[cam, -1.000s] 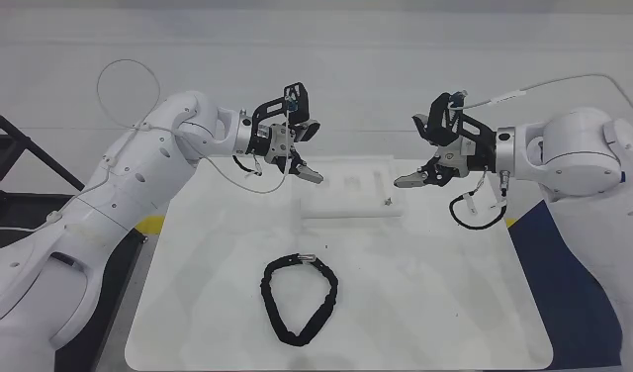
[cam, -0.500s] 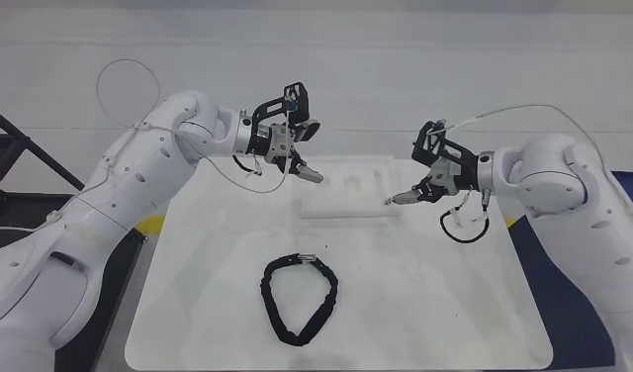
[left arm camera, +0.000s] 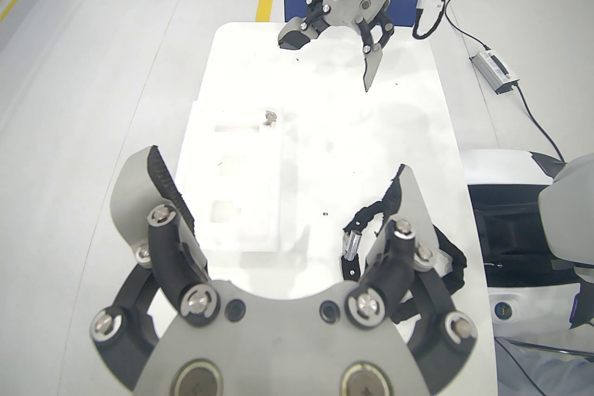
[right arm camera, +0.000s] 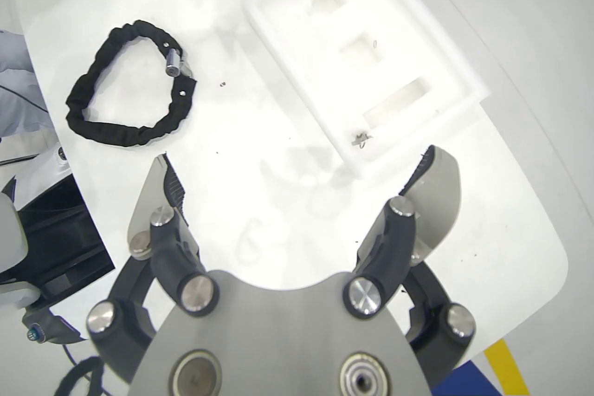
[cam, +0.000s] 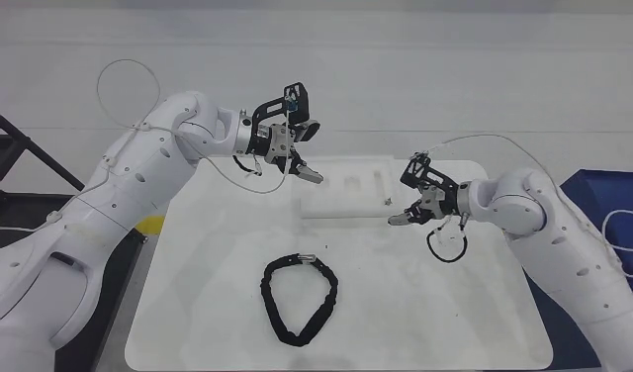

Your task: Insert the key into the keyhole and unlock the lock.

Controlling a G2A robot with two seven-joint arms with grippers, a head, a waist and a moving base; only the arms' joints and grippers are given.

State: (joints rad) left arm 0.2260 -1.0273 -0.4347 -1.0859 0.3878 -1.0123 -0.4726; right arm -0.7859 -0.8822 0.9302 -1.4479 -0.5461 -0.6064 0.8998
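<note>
Tabletop (cam: 425, 293): one, white with rounded corners; it carries everything below.

Chain lock (cam: 272, 308): one, a black fabric-sleeved loop, closed into a ring and lying flat on the near half of the tabletop, well apart from both tools.

Lock barrel (right arm camera: 172, 64): one, a short metal cylinder joining the two ends of the loop, on the side of the ring facing the foam tray. It also peeks out behind one finger in the left wrist view (left arm camera: 351, 243).

Foam tray (cam: 341, 206): one, a white block on the far half of the tabletop between the two arms.

Recesses: three, cut in a row along the tray, two squarish and one long slot (right arm camera: 399, 100).

Key (cam: 390, 203): one, small and metallic, lying on the tray's top surface at the end nearest the right arm, just beside the long slot. It is also seen in the left wrist view (left arm camera: 269, 117) and the right wrist view (right arm camera: 359, 138). Nothing touches it.

Left tool (cam: 302, 170): fingers spread wide and holding nothing. It hangs above the tray's far-left corner, apart from the foam (left arm camera: 278, 189).

Right tool (cam: 404, 217): fingers spread and holding nothing. It is well above the tabletop just beside the key end of the tray, with the key ahead of its gap (right arm camera: 297, 175). From across the tabletop, one finger points down (left arm camera: 327, 61).

Count: two tools, one key, one chain lock, one tray, three recesses.
</note>
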